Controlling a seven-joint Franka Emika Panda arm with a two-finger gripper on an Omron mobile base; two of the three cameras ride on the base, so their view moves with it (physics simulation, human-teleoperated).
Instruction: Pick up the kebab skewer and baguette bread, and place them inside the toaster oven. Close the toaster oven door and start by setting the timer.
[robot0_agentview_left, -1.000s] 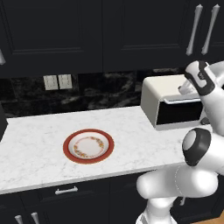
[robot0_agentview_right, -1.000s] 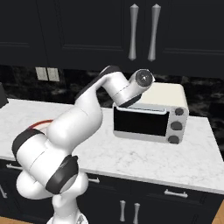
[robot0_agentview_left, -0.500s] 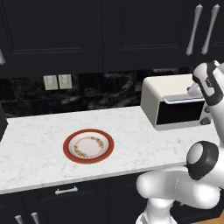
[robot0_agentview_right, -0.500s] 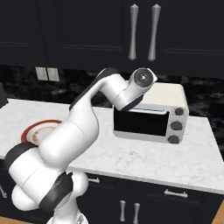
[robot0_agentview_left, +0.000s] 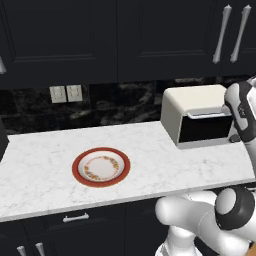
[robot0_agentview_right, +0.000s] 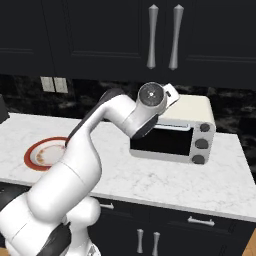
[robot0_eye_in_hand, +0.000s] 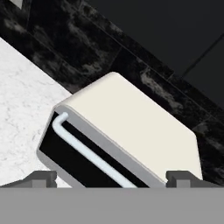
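Observation:
The cream-white toaster oven (robot0_agentview_left: 197, 102) (robot0_agentview_right: 190, 111) (robot0_eye_in_hand: 131, 122) stands at the right end of the marble counter. Its dark glass toaster oven door (robot0_agentview_left: 205, 129) (robot0_agentview_right: 160, 141) (robot0_eye_in_hand: 65, 155) stands upright against the front, and the silver handle (robot0_eye_in_hand: 83, 146) runs along its top. My gripper (robot0_eye_in_hand: 111, 179) (robot0_agentview_right: 169, 95) hovers just above the oven's front top edge. It is open, with nothing between the fingertips (robot0_eye_in_hand: 41, 177). The kebab skewer and the baguette bread are out of view.
A red-rimmed plate (robot0_agentview_left: 77, 167) (robot0_agentview_right: 30, 155) with nothing on it lies left of the oven. Three knobs (robot0_agentview_right: 201, 143) run down the oven's right side. Wall outlets (robot0_agentview_left: 66, 93) sit on the dark backsplash. Black cabinets hang overhead.
My hand has drifted a little lower over the oven's front while the arm's lower links swung round. The oven and the plate have not moved, and the jaws stay open.

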